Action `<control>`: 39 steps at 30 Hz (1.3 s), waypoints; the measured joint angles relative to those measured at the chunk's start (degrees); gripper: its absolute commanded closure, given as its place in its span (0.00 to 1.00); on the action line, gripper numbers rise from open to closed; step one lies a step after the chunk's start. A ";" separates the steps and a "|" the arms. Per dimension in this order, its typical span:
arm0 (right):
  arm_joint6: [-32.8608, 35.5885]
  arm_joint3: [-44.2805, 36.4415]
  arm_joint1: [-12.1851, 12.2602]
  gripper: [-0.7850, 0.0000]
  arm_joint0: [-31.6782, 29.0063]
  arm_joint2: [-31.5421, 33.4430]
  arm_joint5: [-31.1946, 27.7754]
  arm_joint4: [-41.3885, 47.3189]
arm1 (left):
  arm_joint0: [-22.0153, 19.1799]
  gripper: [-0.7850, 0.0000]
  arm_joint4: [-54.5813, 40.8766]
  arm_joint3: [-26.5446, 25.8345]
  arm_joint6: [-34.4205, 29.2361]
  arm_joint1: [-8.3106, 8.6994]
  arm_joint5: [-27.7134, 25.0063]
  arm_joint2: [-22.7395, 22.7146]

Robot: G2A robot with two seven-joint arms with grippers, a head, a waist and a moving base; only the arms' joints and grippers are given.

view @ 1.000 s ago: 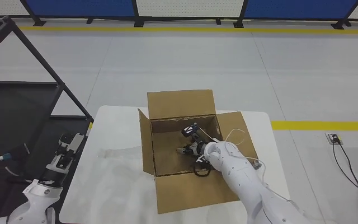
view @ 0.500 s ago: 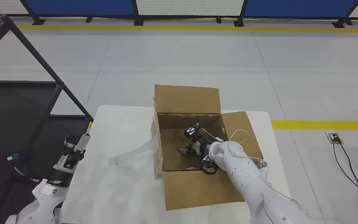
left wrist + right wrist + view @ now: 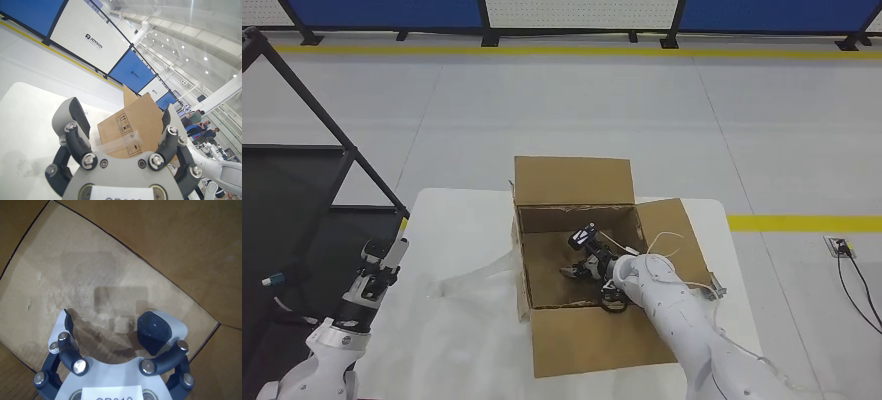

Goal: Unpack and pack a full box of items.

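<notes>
Right gripper (image 3: 105, 321) sits spread and empty inside the open cardboard box (image 3: 577, 345) on a white table (image 3: 447, 335); left gripper (image 3: 121, 109), likewise spread, hangs at the table's edge.

white table (image 3: 457, 340) across lower centre of frame, open cardboard box (image 3: 587, 345) on its right half, clear plastic strip (image 3: 477, 275) just left of box
</notes>
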 measured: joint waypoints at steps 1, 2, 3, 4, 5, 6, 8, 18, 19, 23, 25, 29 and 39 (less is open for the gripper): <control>0.00 0.00 0.00 0.00 0.00 0.00 0.00 0.00 | 0.00 0.00 0.00 0.00 0.00 0.00 0.00 0.00; 0.00 0.00 0.00 0.00 0.00 0.00 0.00 0.00 | 0.00 0.00 0.00 0.00 0.00 0.00 0.00 0.00; 0.00 0.00 0.00 0.00 0.00 0.00 0.00 0.00 | 0.00 0.00 0.00 0.00 0.00 0.00 0.00 0.00; 0.00 0.00 0.00 0.00 0.00 0.00 0.00 0.00 | 0.00 0.00 0.00 0.00 0.00 0.00 0.00 0.00; 0.00 0.00 0.00 0.00 0.00 0.00 0.00 0.00 | 0.00 0.00 0.00 0.00 0.00 0.00 0.00 0.00; 0.00 0.00 0.00 0.00 0.00 0.00 0.00 0.00 | 0.00 0.00 0.00 0.00 0.00 0.00 0.00 0.00; 0.00 0.00 0.00 0.00 0.00 0.00 0.00 0.00 | 0.00 0.00 0.00 0.00 0.00 0.00 0.00 0.00; -5.28 -2.87 0.73 0.00 -1.14 -1.24 1.23 -3.32 | 0.20 0.00 0.96 -0.31 0.67 0.06 0.92 0.82; -7.08 -3.43 1.00 0.00 -1.34 -1.67 1.46 -4.54 | 0.15 0.00 1.15 -0.21 0.91 0.08 1.02 1.02; -12.00 -5.39 1.75 0.00 -2.07 -2.84 3.38 -8.16 | 0.06 0.00 1.35 -0.02 1.33 0.18 1.22 1.34; -14.20 -6.47 2.15 0.00 -2.44 -3.18 4.52 -9.58 | 0.03 0.00 1.20 0.04 1.48 0.24 1.23 1.42; -18.21 -8.57 2.91 0.00 -3.22 -3.44 7.09 -11.60 | -0.05 0.00 1.08 0.18 1.71 0.35 1.31 1.51; -23.99 -14.90 5.40 0.00 -5.19 -2.38 12.38 -14.25 | -0.25 0.00 1.25 0.42 2.21 0.62 1.52 2.06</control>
